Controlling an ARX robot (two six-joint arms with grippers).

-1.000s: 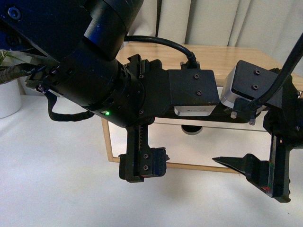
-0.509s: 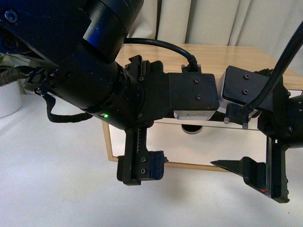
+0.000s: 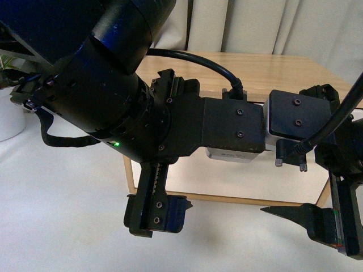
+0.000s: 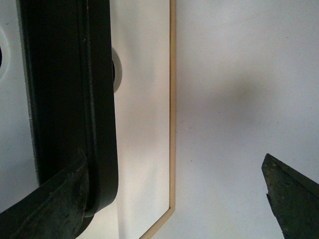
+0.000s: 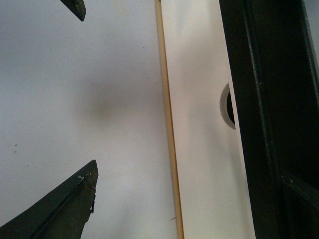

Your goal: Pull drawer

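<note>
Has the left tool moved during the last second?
Yes. The left tool went down: its lower finger now hangs below the wooden frame's bottom edge.

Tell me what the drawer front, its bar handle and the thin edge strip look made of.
Drawer front: smooth matte white panel, probably painted or laminated board; no grain shows.
Bar handle: black with a slight sheen and a rounded end; metal or plastic, cannot tell which.
Edge strip: light wood or wood veneer, pale tan and unpainted.
</note>
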